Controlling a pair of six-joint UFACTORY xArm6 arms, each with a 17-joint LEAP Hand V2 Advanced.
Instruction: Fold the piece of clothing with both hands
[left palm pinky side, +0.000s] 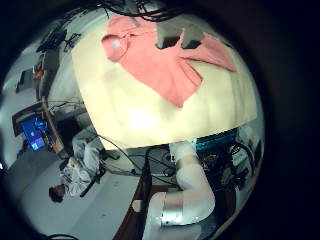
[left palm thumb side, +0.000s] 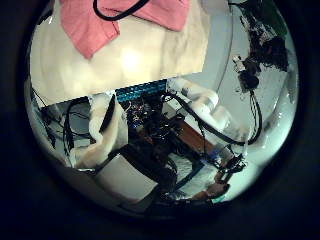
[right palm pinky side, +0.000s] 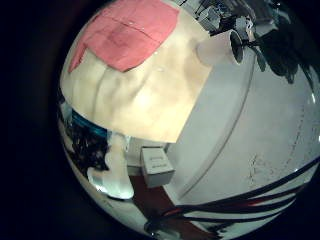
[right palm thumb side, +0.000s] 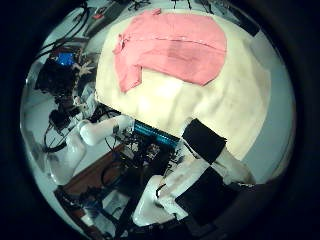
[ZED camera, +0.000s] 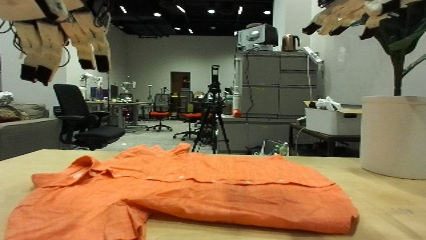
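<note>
An orange shirt (ZED camera: 187, 185) lies spread on the tan table (ZED camera: 393, 215), one sleeve lying toward the front edge on the left hand's side. My left hand (ZED camera: 60, 35) hangs high above that side, fingers relaxed and holding nothing. My right hand (ZED camera: 353, 15) is high above the other side, fingers spread and holding nothing. The shirt shows far below in the left little finger side palm view (left palm pinky side: 165, 60), the left thumb side palm view (left palm thumb side: 100, 25), the right little finger side palm view (right palm pinky side: 125, 35) and the right thumb side palm view (right palm thumb side: 170, 48).
A large white plant pot (ZED camera: 393, 135) stands on the table near the right hand; it also shows in the right little finger side palm view (right palm pinky side: 220, 47). Bare table (left palm pinky side: 150, 105) surrounds the shirt.
</note>
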